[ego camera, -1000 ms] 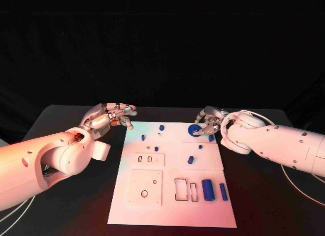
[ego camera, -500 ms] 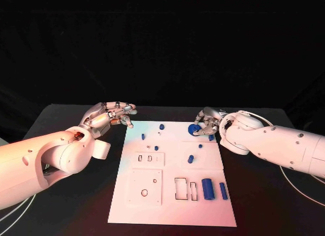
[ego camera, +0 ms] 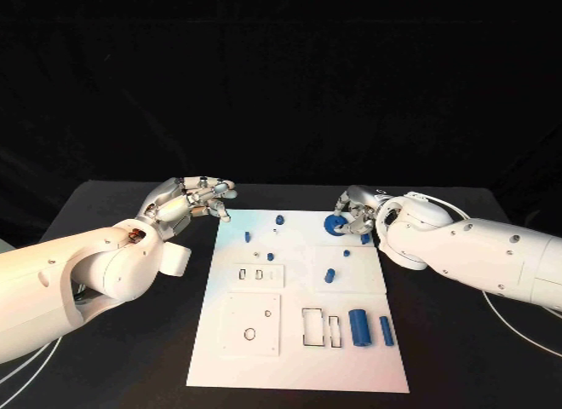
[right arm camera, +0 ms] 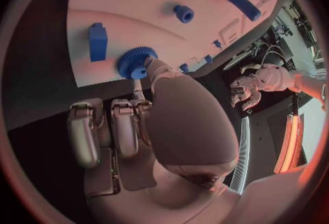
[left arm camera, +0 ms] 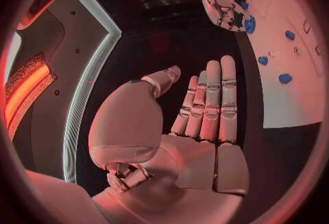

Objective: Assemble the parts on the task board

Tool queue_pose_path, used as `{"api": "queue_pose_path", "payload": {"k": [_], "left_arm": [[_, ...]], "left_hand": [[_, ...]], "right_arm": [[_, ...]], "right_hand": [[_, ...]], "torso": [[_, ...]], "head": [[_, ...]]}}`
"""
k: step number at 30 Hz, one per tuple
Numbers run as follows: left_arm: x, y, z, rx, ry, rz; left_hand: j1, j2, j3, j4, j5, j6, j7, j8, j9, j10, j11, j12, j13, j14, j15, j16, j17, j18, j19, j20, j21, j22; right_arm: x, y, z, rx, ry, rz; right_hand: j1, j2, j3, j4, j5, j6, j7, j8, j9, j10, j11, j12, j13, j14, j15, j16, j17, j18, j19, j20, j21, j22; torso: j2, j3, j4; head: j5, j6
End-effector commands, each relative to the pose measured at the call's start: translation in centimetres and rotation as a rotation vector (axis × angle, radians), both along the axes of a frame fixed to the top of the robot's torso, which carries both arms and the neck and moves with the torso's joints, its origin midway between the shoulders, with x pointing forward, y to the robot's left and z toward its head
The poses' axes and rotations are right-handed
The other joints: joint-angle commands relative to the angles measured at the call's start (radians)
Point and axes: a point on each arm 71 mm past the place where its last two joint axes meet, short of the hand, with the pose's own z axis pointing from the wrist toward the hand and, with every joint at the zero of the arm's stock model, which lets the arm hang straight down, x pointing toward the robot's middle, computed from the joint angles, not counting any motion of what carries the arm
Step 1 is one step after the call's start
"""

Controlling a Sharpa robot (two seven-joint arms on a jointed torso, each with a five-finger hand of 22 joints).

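The right hand [ego camera: 358,213] is reaching over the far right corner of the task board [ego camera: 300,358] and is pinching a round blue gear [ego camera: 335,225] between thumb and a fingertip; in the right wrist view the same hand [right arm camera: 147,125] is showing its other fingers curled in below the gear [right arm camera: 134,63], whose rim is finely toothed. The gear is sitting at the board's far edge, just beside a small blue block [right arm camera: 97,41].

The left hand [ego camera: 192,202] is hovering off the board's far left corner, holding nothing; the left wrist view is showing its fingers [left arm camera: 209,103] lying straight and side by side, the thumb standing apart.

The board is a white rectangular plate lying lengthwise in the middle of the black table [ego camera: 122,341]. Small blue pieces are scattered on its far half, recessed cutouts are showing nearer, and two blue cylinders [ego camera: 358,327] are lying side by side near the right edge. No writing is legible on it.
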Motion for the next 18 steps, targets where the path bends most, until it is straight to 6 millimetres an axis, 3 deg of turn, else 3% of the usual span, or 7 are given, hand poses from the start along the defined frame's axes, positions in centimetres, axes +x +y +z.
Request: {"api": "queue_pose_path", "payload": {"k": [1, 9, 18], "left_arm": [[0.0, -0.2, 0.2, -0.013, -0.005, -0.018], [0.0, -0.3, 0.1, -0.013, -0.005, -0.020], [0.0, -0.5, 0.1, -0.016, -0.004, -0.026]], "left_hand": [[0.004, 0.000, 0.004, -0.002, 0.002, -0.009, -0.001, -0.004, 0.001, -0.004, 0.006, -0.006, 0.001, -0.006, 0.001, -0.005, -0.001, 0.003, -0.008, 0.001, 0.005, 0.001], [0.004, 0.000, 0.004, -0.002, 0.002, -0.009, -0.001, -0.004, 0.001, -0.004, 0.006, -0.006, 0.001, -0.006, 0.001, -0.005, -0.001, 0.003, -0.008, 0.001, 0.005, 0.001], [0.005, 0.002, 0.005, -0.003, 0.002, -0.009, -0.002, -0.004, 0.002, -0.004, 0.006, -0.006, 0.001, -0.005, 0.001, -0.005, -0.002, 0.004, -0.009, 0.002, 0.007, 0.002]], "right_arm": [[-0.4, 0.3, -0.5, -0.067, -0.039, 0.024], [-1.2, 1.5, 0.0, -0.033, -0.104, 0.058], [-3.6, 5.2, 1.7, -0.006, -0.210, 0.170]], "right_hand": [[0.022, 0.010, 0.046, -0.016, 0.007, 0.039, -0.015, 0.008, 0.006, 0.090, -0.010, 0.006, 0.247, 0.088, -0.008, 0.004, 0.190, -0.014, 0.105, -0.009, 0.004, 0.263], [-0.010, -0.011, 0.111, -0.036, 0.020, 0.065, -0.023, 0.009, 0.010, 0.097, -0.017, 0.012, 0.255, 0.088, -0.015, 0.004, 0.190, -0.014, 0.105, -0.016, 0.004, 0.263], [-0.026, -0.025, 0.124, -0.043, 0.023, 0.066, -0.024, 0.006, 0.010, 0.097, -0.017, 0.012, 0.256, 0.089, -0.016, 0.004, 0.191, -0.014, 0.105, -0.017, 0.004, 0.263]], "torso": [[0.000, -0.0005, 0.0004], [0.000, -0.0008, 0.0009], [-0.001, -0.0025, 0.0000]], "head": [[0.000, 0.000], [0.001, 0.005], [0.002, 0.008]]}}
